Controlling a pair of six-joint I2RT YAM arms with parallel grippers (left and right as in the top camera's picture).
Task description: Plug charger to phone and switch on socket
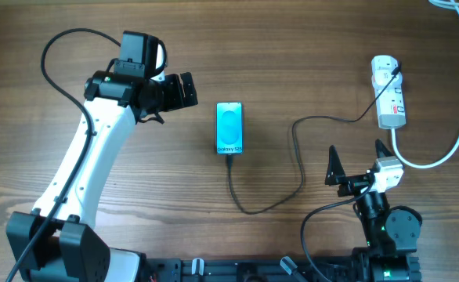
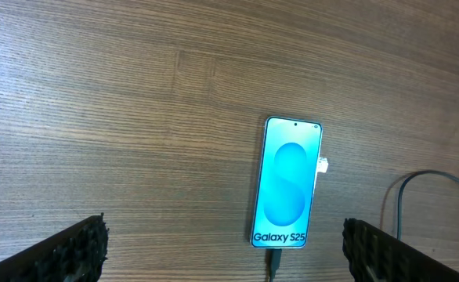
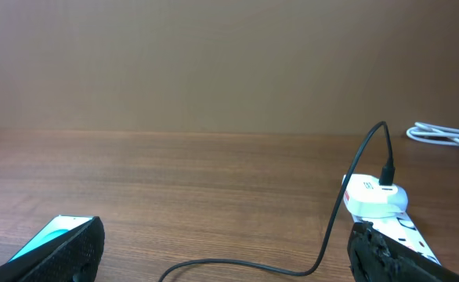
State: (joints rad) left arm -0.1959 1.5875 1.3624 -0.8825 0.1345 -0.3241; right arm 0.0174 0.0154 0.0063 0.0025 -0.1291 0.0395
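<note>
Far right, nr socket (image 1: 388,92): we cld shove it or snag charger (image 1: 323,117) w/ right gripper (image 1: 356,157) (spread, empty), unplugging phone (image 1: 229,128). Left gripper (image 1: 189,90) spread too.

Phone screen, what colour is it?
The phone screen is turquoise-cyan, paler at the lower band; the left wrist view shows it best.

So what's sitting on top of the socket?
On the socket sits a white charger plug, with the cable running off it. Whatever is under the plug is hidden.
</note>
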